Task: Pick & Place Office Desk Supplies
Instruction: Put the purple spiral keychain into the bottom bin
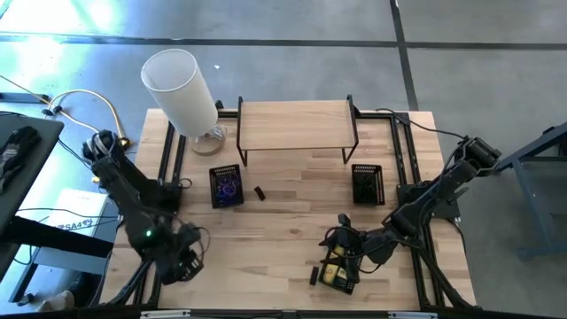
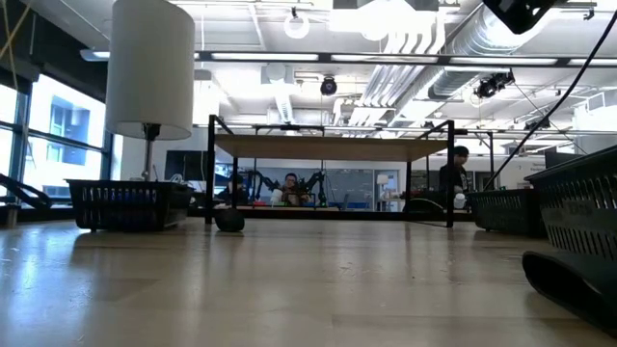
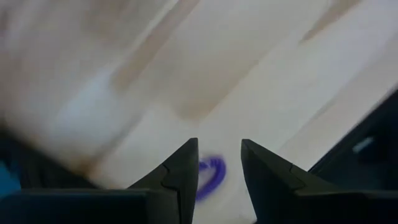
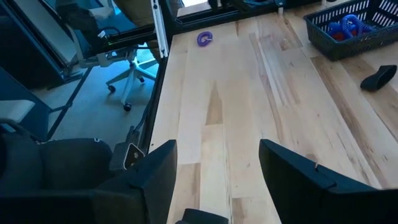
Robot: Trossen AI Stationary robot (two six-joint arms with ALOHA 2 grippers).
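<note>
Your right gripper (image 1: 341,257), near bench edge: jaws apart, nothing between them, yellow pieces (image 1: 335,276) just beside. Your left gripper (image 3: 219,180), near left corner: jaws apart, purple band loop (image 3: 210,176) lying on bench (image 1: 292,221) between them, grip not closed. Farther: left mesh tray (image 1: 226,186) holding blue and purple loops; black block (image 1: 260,192) beside it. Right mesh tray (image 1: 367,183), contents unclear.

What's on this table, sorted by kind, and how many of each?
Black mesh trays: 3
Small black blocks: 2
Loose purple band loop: 1
White lamp: 1
Wooden shelf: 1
Total: 8
</note>
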